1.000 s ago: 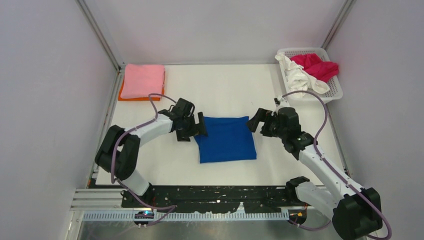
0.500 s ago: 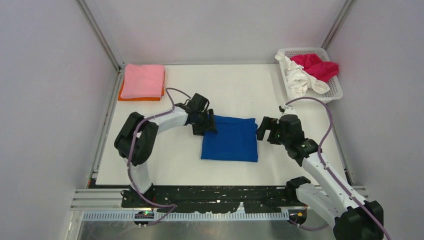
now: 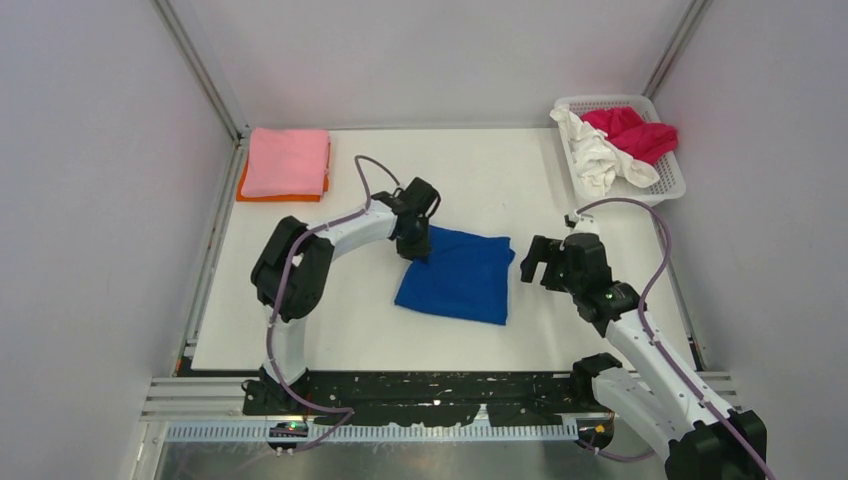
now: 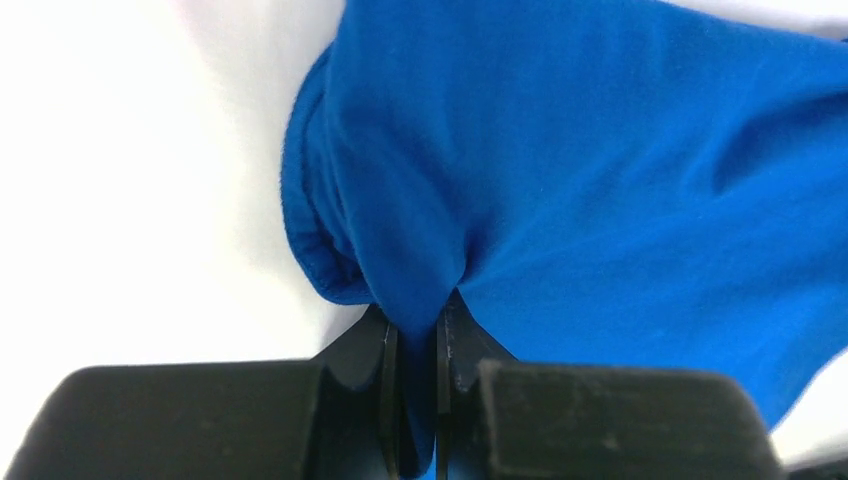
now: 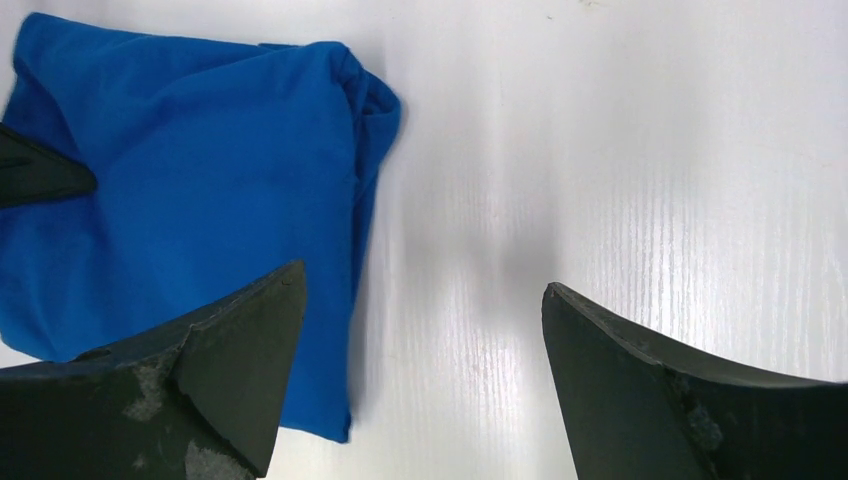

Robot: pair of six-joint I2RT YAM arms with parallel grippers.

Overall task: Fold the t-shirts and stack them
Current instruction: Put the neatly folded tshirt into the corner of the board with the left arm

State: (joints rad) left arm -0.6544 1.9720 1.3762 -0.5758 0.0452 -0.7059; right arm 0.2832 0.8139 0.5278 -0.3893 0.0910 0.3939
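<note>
Light: bright, even, from overhead.
Shadows: soft and faint.
Glare: pale sheen on the bench (image 5: 640, 150).
Blur: left wrist fingers (image 4: 352, 362) out of focus.

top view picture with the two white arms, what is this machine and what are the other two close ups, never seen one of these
It is a robot with two arms bolted at the near edge of a white table, there to fold and stack t-shirts. The wide picture comes from a fixed camera above and behind them, with the left arm on the left and the right arm on the right. Each close-up comes from a small camera on one wrist, looking past that arm's black fingers. The left fingers are pinched shut on the edge of the folded blue t-shirt. The right fingers stand wide open beside its other edge, holding nothing. Far left, a folded pink t-shirt lies on an orange t-shirt. Far right, a white basket holds a white t-shirt and a crimson t-shirt, both unfolded.
</note>
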